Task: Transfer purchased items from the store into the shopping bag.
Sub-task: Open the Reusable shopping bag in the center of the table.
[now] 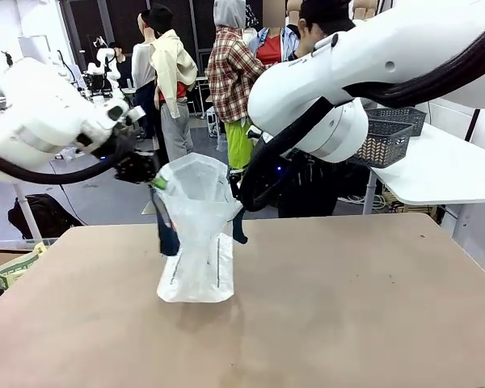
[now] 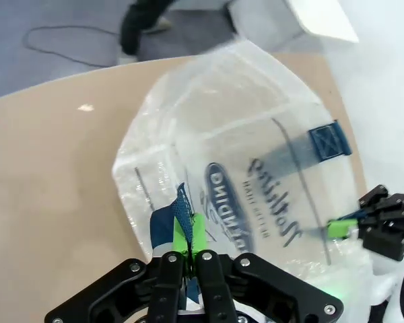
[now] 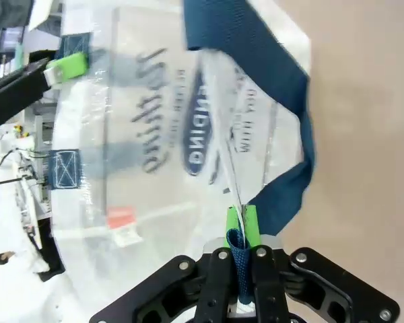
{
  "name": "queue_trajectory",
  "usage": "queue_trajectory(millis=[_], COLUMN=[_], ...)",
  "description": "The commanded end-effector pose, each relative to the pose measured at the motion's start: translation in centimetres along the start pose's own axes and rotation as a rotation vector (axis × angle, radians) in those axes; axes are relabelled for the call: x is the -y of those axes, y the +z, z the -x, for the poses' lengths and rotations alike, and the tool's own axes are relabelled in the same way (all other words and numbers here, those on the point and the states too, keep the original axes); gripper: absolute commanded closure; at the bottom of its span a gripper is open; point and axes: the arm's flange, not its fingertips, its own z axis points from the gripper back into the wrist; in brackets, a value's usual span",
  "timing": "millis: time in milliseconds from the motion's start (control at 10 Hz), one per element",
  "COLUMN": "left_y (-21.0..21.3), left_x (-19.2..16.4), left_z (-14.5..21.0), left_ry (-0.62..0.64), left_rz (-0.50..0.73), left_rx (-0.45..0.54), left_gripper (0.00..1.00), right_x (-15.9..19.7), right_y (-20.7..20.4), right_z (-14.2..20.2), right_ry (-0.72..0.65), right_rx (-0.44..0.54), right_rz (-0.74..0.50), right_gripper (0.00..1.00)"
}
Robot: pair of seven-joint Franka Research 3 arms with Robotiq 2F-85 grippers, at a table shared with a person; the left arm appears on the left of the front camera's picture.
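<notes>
Now the shopping bag (image 1: pixel 196 242) stands upright on the table (image 1: pixel 347 307), long axis vertical, mouth up, strung between both arms and equally near each. The left gripper (image 2: pixel 188 232) is clamped tight on the rim and navy strap (image 2: pixel 180 205); the right gripper (image 3: pixel 241 222) likewise pinches the opposite strap (image 3: pixel 283 74), holding the mouth apart
</notes>
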Motion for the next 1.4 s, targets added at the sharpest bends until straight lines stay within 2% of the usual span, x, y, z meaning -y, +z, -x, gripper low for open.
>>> queue_trajectory(millis=[0,200,600,800,1000,1300], left_y=[2.3,4.1,5.4,4.1,2.9,2.0], left_x=[-1.5,-3.7,-6.3,-5.5,-4.6,-4.0], left_z=[2.4,4.2,6.3,5.8,4.9,4.7], left_ry=[0.070,0.119,0.162,0.127,0.099,0.077], left_rz=[-0.113,-0.170,-0.236,-0.152,-0.140,-0.118], left_rx=[0.009,0.014,-0.070,-0.079,-0.093,-0.129], left_gripper=[1.00,1.00,1.00,1.00,1.00,1.00], right_x=[-0.3,-0.1,0.1,-1.0,-2.1,-1.6], right_y=[-1.1,-1.6,-2.8,-3.7,-4.6,-5.7], right_z=[-0.6,-0.9,-1.2,-0.7,0.3,0.2], right_ry=[-0.035,-0.036,-0.036,-0.001,0.019,-0.006], right_rx=[-0.022,-0.049,-0.086,-0.119,-0.130,-0.107], right_rz=[0.091,0.136,0.173,0.154,0.169,0.226], right_gripper=[1.00,1.00,1.00,1.00,1.00,1.00])
